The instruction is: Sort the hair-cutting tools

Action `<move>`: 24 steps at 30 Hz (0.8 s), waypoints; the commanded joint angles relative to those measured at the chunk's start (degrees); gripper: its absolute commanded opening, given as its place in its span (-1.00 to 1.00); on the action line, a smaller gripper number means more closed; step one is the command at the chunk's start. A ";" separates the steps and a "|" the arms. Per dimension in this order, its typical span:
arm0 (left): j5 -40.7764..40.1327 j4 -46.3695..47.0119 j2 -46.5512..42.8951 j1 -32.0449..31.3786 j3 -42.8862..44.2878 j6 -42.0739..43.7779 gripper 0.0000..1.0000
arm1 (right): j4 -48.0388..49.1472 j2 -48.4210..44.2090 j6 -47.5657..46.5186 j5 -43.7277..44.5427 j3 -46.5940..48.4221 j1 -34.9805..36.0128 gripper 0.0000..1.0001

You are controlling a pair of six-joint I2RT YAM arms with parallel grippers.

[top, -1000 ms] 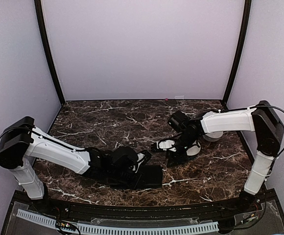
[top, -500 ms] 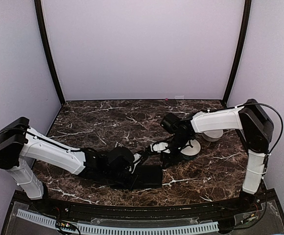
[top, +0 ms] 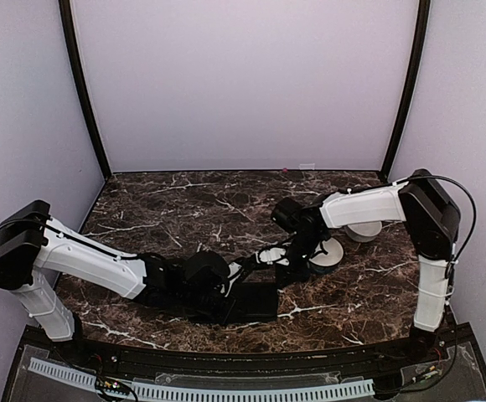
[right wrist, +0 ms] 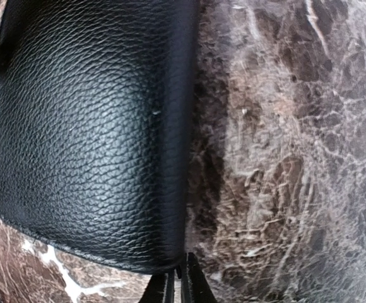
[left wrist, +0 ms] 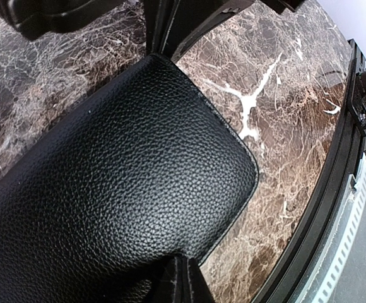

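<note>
Silvery scissors and dark combs nowhere in sight, presumably zipped away inside the black leather-look case [top: 255, 303] lying flat near the front of the counter [top: 159, 209]. Shifted only slightly within the last second, away from the nearer white bowl [top: 332, 256], and now at the case's far corner: the right gripper [right wrist: 178, 283], fingers drawn almost together with a sliver of light between, impossible to tell whether pinching a zip pull. Pressed together and planted on the grained lid, barely shifted: the fingers of the left gripper [left wrist: 178, 281], seemingly pinning the case down. Best read as the opening of the case just getting under way, sorting proper not yet begun. Second bowl [top: 362, 232] waiting farther right
</note>
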 commanded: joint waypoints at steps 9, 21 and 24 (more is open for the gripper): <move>-1.28 -10.46 1.45 0.40 -2.86 0.67 -0.97 | -1.21 -6.57 -0.32 0.26 -3.72 0.36 -1.00; -1.98 -9.49 1.50 -0.05 -3.49 1.19 -0.95 | 3.90 -12.20 1.60 4.83 -11.76 0.73 -1.00; -9.70 -12.28 -0.50 -2.47 -1.35 4.38 -0.79 | 5.93 -11.99 3.34 5.31 -10.54 0.61 -1.00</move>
